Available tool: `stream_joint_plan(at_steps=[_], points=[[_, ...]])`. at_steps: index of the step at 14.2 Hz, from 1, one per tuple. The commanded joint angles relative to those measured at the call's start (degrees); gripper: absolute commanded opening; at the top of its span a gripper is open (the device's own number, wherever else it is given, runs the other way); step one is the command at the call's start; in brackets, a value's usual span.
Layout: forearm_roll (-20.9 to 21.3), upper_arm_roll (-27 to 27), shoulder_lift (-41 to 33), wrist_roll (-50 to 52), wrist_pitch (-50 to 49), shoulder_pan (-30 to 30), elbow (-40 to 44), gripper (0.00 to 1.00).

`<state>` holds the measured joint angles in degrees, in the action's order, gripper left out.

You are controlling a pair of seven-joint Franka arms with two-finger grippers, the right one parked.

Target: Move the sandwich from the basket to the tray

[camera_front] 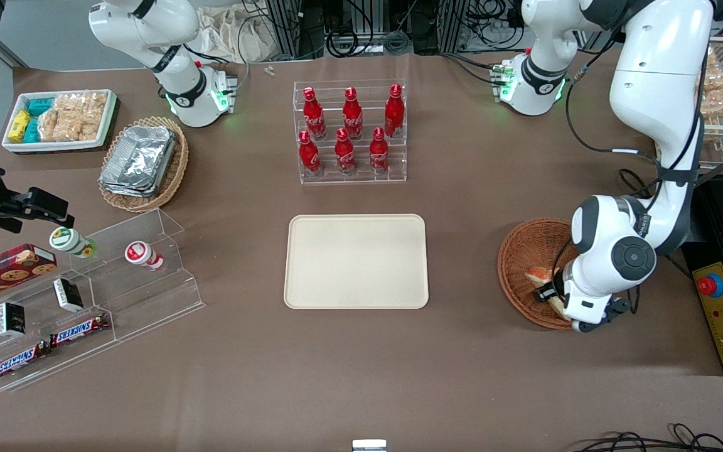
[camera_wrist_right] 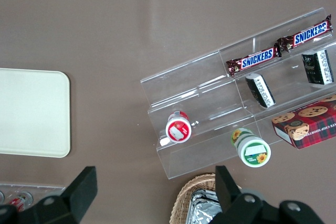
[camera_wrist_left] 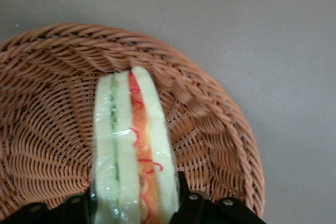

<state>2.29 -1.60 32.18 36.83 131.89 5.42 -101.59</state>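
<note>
The sandwich (camera_wrist_left: 134, 145) stands on edge in the basket (camera_wrist_left: 47, 129), its long axis running straight out from the hand (camera_wrist_left: 135, 205), whose fingers pinch its flanks (wrap and all). The tray (camera_front: 356, 261) lies well off sideways on the tabletop (camera_front: 361, 364), toward the parked arm.

Bright even overhead light, soft shadows; wrist close-up perhaps slightly blurred.
</note>
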Motion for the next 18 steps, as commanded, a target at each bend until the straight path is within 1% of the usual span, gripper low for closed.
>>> stream_joint_plan(at_steps=[1, 3, 6, 7, 9, 10, 11, 13, 15, 16, 18], points=[[1.1, -0.1, -0.1, 4.3, 0.1, 0.6, 1.5, 0.00], [1.1, 0.0, -1.9, 4.2, -1.5, 0.6, 1.7, 0.00], [0.7, -0.1, -5.9, 4.5, -5.8, 0.6, 4.5, 0.00], [0.2, -0.2, -7.3, 4.2, -9.1, 0.6, 6.4, 0.00], [-0.9, -0.4, -7.8, 5.3, -16.4, 0.7, 12.7, 0.00], [-2.6, -0.7, -7.8, 6.4, -18.7, 0.8, 15.8, 0.00], [-3.9, -1.9, -7.8, 7.0, -20.0, 0.8, 18.1, 0.00], [-4.2, -5.5, -7.8, 7.5, -20.4, 0.8, 20.5, 0.00], [-3.4, -10.1, -7.3, 9.0, -20.0, 0.9, 20.7, 0.00], [-2.0, -11.7, -7.2, 8.9, -19.7, 1.9, 20.7, 0.00], [1.4, -12.1, -5.2, 9.2, -17.5, 6.5, 20.3, 0.00]])
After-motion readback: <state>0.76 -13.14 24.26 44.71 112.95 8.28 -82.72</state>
